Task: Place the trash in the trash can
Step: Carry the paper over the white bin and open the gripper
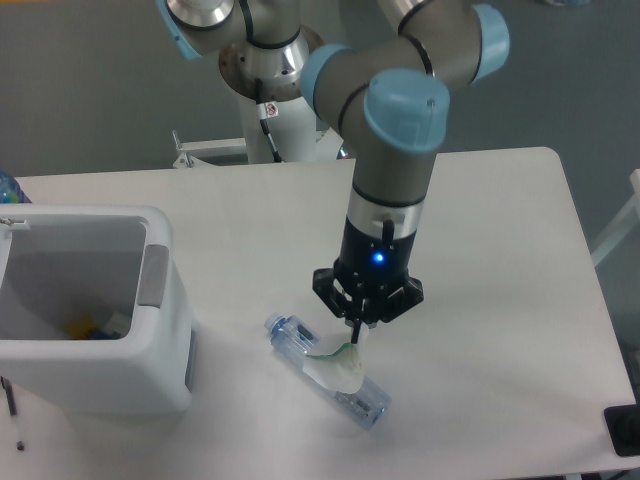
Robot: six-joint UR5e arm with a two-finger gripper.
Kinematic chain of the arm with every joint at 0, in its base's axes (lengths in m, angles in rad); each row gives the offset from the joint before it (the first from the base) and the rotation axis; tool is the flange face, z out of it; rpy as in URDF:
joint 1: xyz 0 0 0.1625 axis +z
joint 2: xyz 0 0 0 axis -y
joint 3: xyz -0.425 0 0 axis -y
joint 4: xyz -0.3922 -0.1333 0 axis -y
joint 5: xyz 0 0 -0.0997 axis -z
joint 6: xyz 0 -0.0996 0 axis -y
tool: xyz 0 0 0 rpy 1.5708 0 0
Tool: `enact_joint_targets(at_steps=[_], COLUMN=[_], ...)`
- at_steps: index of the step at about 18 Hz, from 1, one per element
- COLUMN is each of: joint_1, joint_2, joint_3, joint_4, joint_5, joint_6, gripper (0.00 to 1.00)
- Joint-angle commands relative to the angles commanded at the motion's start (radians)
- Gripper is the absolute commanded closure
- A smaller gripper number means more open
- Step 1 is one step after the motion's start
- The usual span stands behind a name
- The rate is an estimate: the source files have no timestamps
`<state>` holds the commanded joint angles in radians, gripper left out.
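the gripper (354, 331) hangs tilted over the middle of the white table (500, 260), fingers pinched nearly together on the top edge of the white paper packet (337, 366). the packet dangles below the fingertips and its lower part sits in front of the clear plastic bottle (327, 371); whether it touches the bottle, can't tell from here. a blue light glows on the wrist above the gripper.

the bottle lies on its side on the table, slanting from upper left to lower right, and its lower end is near the table's front edge. the upper left end carries the cap.

over on the left, the trash can (160, 360) stands upright with its mouth open to the camera, grey panel on the rim facing the arm. something yellow and blue shows at the bottom inside. between the can's right wall and the bottle's nearer end there's a strip of bare tabletop, so the two are apart.

right of the gripper the table runs open out to its rounded far-right corner. behind the arm, bare surface reaches back to the robot's base (272, 75) at the rear edge.
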<state>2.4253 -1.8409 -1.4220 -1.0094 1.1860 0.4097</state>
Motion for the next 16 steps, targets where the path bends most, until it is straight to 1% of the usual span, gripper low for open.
enact_joint_targets(at_steps=[4, 10, 13, 16], joint_1=[-0.034, -0.051, -0.075, -0.107], joint_2=[0.051, 0.112, 0.134, 0.153], joint_3=[0.000, -0.002, -0.006, -0.026], joint_4=[0.000, 0.002, 0.002, 0.002], joint_5=[-0.068, -0.183, -0.203, -0.215], joint_6=[-0.011, -0.043, -0.061, -0.068], gripper=[1.00, 1.00, 1.00, 1.00])
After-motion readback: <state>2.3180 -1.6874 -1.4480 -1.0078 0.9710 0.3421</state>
